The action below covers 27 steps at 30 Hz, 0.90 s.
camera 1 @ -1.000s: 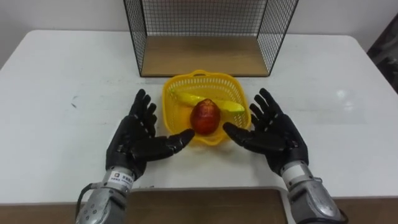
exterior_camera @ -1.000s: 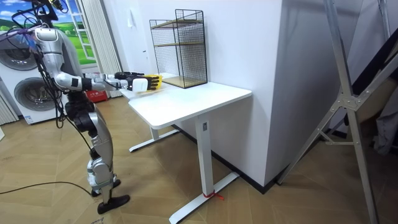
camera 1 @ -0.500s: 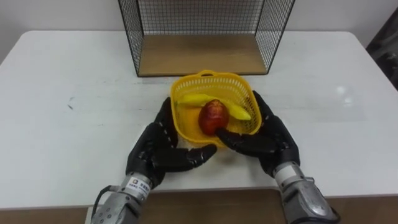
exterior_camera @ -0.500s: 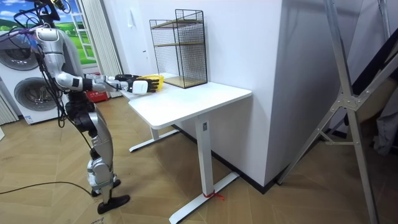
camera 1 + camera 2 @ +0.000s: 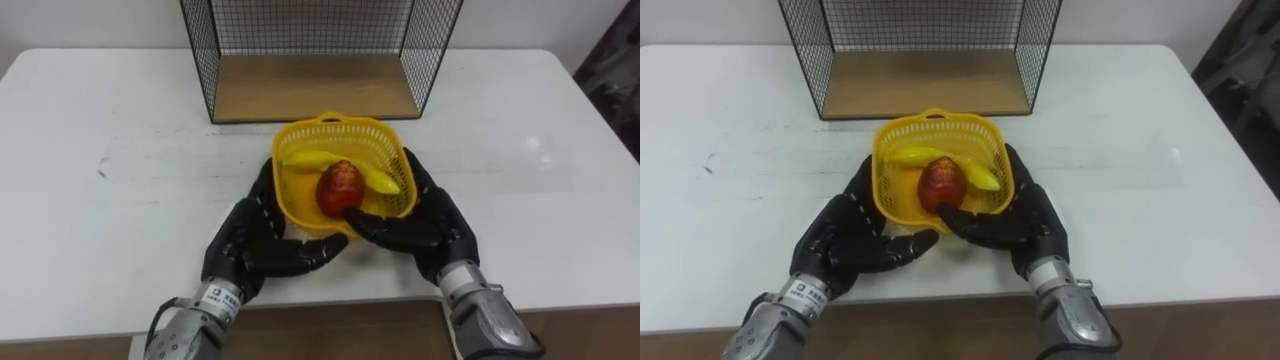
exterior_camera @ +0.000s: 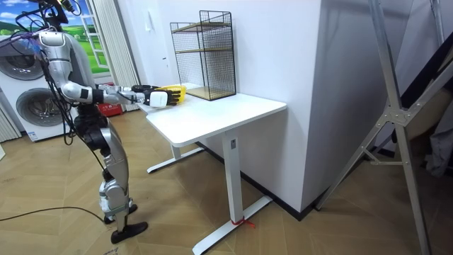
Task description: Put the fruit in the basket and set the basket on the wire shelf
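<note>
Squeeze evenly with left hand (image 5: 245,245) and right hand (image 5: 430,225), fingers straight and flat against the sides of basket (image 5: 345,121), fruit (image 5: 340,188) inside, on table (image 5: 100,150) before wire shelf (image 5: 310,85); lift level

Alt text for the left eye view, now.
The robot's left hand and right hand cup a yellow basket from both sides over a white table; it holds a banana and a red apple. A wire shelf stands just behind.
</note>
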Available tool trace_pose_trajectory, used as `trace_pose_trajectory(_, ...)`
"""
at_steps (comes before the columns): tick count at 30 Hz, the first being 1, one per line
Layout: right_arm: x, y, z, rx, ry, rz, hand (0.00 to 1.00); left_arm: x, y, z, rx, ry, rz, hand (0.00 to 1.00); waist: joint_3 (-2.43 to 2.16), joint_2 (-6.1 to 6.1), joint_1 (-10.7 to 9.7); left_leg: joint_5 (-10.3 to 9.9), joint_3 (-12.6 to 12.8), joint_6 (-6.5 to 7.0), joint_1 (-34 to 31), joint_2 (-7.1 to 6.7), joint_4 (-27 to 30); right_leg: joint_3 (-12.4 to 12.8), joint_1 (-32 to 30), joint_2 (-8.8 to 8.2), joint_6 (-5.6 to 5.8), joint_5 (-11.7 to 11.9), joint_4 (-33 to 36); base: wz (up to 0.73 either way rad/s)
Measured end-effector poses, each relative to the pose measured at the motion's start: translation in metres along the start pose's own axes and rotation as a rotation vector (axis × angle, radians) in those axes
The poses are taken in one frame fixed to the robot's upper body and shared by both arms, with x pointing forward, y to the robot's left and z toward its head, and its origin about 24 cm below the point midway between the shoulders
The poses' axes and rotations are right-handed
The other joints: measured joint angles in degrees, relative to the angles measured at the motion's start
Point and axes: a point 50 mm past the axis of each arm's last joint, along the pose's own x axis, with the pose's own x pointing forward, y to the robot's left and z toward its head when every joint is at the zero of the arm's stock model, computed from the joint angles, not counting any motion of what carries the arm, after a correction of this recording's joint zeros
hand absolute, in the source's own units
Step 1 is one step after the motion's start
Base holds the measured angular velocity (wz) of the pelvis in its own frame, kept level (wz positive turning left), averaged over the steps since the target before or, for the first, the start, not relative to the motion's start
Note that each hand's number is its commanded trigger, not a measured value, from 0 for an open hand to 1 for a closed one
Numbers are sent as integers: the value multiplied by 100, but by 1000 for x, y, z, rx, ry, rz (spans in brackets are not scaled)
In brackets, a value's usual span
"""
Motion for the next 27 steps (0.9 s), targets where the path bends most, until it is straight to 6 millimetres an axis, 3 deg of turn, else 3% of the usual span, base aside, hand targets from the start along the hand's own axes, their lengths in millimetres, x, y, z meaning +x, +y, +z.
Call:
trace_pose_trajectory(16,7,8,9,-56,-35,30,0,1,1,2,5,-8,13,0,-18,57,0,0,53,-1,69,19,-6,30,40,12,-10,6,27,0)
trace_pose_trajectory(22,11,16,24,-91,-98,51,0,6,0,9,23,-38,15,0,-16,54,10,1,49,-1,58,18,-6,20,30,14,-11,8,27,0)
trace_pose_trajectory(27,11,24,41,-109,-172,74,0,7,-6,27,25,-119,11,0,-15,55,1,1,48,-1,12,17,-2,10,1,17,-11,9,7,0)
